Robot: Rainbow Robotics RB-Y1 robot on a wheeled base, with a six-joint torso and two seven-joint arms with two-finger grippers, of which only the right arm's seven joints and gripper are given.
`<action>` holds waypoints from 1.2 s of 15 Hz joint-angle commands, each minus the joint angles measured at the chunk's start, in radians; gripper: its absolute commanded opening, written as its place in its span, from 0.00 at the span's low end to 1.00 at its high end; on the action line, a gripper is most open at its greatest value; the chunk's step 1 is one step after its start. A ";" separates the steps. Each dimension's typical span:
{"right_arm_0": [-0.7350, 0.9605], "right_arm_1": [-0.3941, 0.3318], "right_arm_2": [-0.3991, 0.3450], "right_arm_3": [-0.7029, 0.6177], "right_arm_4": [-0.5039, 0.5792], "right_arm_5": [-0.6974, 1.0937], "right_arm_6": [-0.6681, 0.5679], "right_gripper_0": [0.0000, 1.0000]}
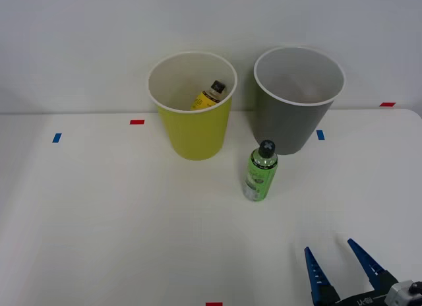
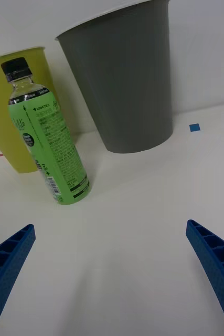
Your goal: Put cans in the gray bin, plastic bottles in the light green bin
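A green-labelled plastic bottle [image 1: 261, 172] [image 2: 48, 136] with a black cap stands upright on the white table, just in front of the gap between the two bins. A yellow-labelled bottle [image 1: 209, 95] lies tilted inside the light green bin [image 1: 195, 131] [image 2: 7, 121]. To its right stands the gray bin [image 1: 290, 118] [image 2: 127, 84]; its white inside shows nothing. My right gripper [image 1: 335, 256] [image 2: 110, 247] is open near the table's front right, well short of the green bottle, with nothing between its blue fingers. No cans are in view.
Small tape marks dot the white table [image 1: 99, 220]: blue [image 1: 57, 138] at far left, red [image 1: 136, 122] beside the green bin, blue [image 1: 320, 134] and red [image 1: 387, 104] on the right, red [image 1: 213, 304] at the front edge. A white wall stands behind the bins.
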 commanded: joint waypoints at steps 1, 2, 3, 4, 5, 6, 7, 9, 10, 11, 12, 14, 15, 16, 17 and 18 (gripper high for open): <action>-0.015 -0.013 0.017 0.000 -0.033 0.027 0.018 1.00; -0.017 -0.015 0.015 0.000 -0.033 0.026 0.019 1.00; -0.015 -0.013 0.012 0.000 -0.033 0.027 0.021 1.00; -0.015 -0.015 0.012 0.000 -0.033 0.026 0.021 1.00; -0.014 -0.013 0.012 0.000 -0.033 0.027 0.022 1.00; -0.011 -0.010 0.012 0.000 -0.031 0.026 0.022 1.00; -0.008 -0.007 0.014 0.000 -0.031 0.026 0.024 1.00; -0.001 -0.003 0.012 0.000 -0.030 0.026 0.028 1.00; 0.000 -0.001 0.011 0.000 -0.028 0.024 0.030 1.00; 0.002 0.000 0.009 0.000 -0.027 0.024 0.035 1.00; 0.003 0.000 0.006 0.000 -0.027 0.023 0.038 1.00; -0.001 0.004 -0.006 0.000 0.005 0.023 0.045 1.00; -0.003 0.010 -0.014 0.000 0.028 0.023 0.045 1.00; -0.003 0.014 -0.015 0.000 0.038 0.021 0.047 1.00; -0.001 0.016 -0.015 0.000 0.038 0.021 0.047 1.00; -0.001 0.016 -0.020 0.000 0.038 0.021 0.045 1.00</action>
